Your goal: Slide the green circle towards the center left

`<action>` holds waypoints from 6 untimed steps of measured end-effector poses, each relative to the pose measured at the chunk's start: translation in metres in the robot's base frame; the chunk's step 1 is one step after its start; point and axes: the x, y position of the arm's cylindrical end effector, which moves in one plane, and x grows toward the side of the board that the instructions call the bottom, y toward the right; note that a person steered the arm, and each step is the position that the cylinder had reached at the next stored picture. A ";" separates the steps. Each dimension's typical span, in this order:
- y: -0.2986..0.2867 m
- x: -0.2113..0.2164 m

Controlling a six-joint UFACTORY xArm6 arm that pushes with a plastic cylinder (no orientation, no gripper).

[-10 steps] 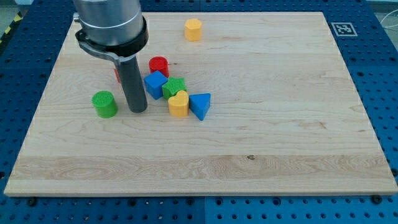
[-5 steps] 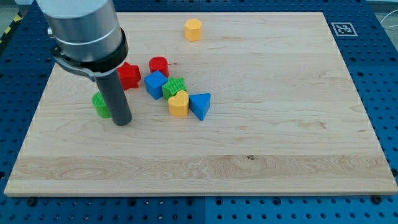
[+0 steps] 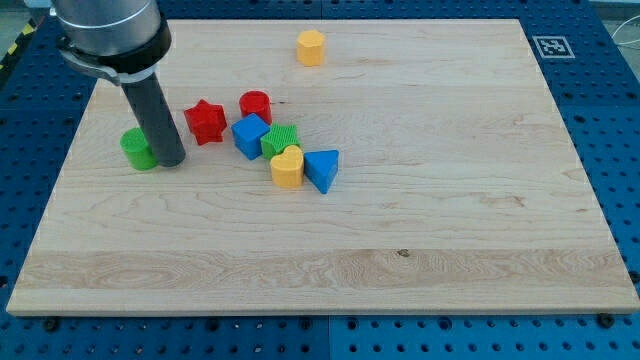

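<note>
The green circle [image 3: 135, 149] is a short green cylinder near the board's left edge, about mid-height. My tip [image 3: 169, 160] rests on the board right against the green circle's right side, and the dark rod hides part of it. The rod rises from there to the arm's grey housing at the view's top left.
A cluster lies right of my tip: red star [image 3: 205, 121], red cylinder [image 3: 255, 104], blue cube [image 3: 249, 134], a ribbed green block [image 3: 282, 139], yellow heart [image 3: 287, 167], blue triangle [image 3: 322, 168]. A yellow hexagon [image 3: 311, 46] sits near the top edge. The wooden board [image 3: 420, 200] ends at the left just beyond the green circle.
My tip has moved left and slightly up, from right of the green circle to against it. The green circle has slid left and a little up. The red star is uncovered now.
</note>
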 end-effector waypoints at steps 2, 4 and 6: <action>0.000 0.015; -0.005 0.011; -0.009 -0.011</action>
